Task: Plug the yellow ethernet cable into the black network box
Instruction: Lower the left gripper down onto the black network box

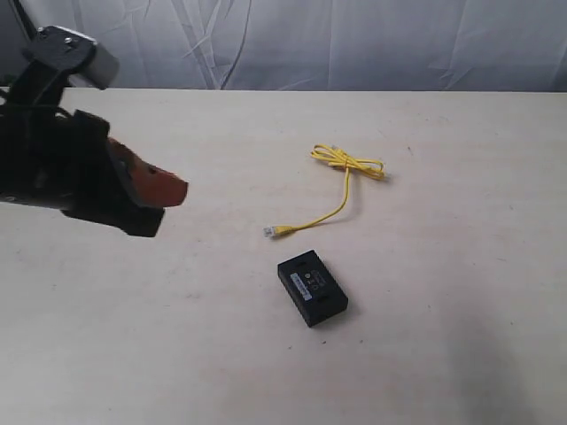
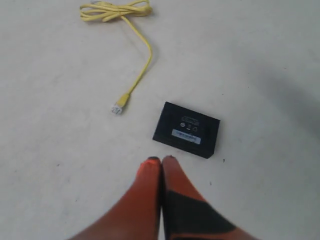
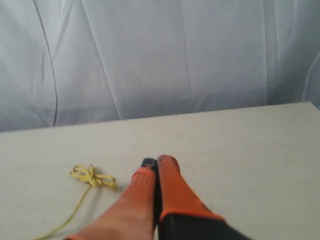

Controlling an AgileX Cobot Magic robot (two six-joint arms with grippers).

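The yellow cable point(image 1: 344, 193) lies on the surface point(image 1: 443, 266), its free plug just beside the black box point(image 1: 312, 288). The left gripper point(image 1: 173, 188) hovers nearer, pressed together. The right gripper point(image 3: 156, 162) is closed too.

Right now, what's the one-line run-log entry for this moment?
yellow cable: unplugged, lying free | black box: untouched | left pincer: shut, empty | right pincer: shut, empty

Left hand point(image 2: 161, 161) orange w/ blk patch, blk arm point(image 1: 53, 168)
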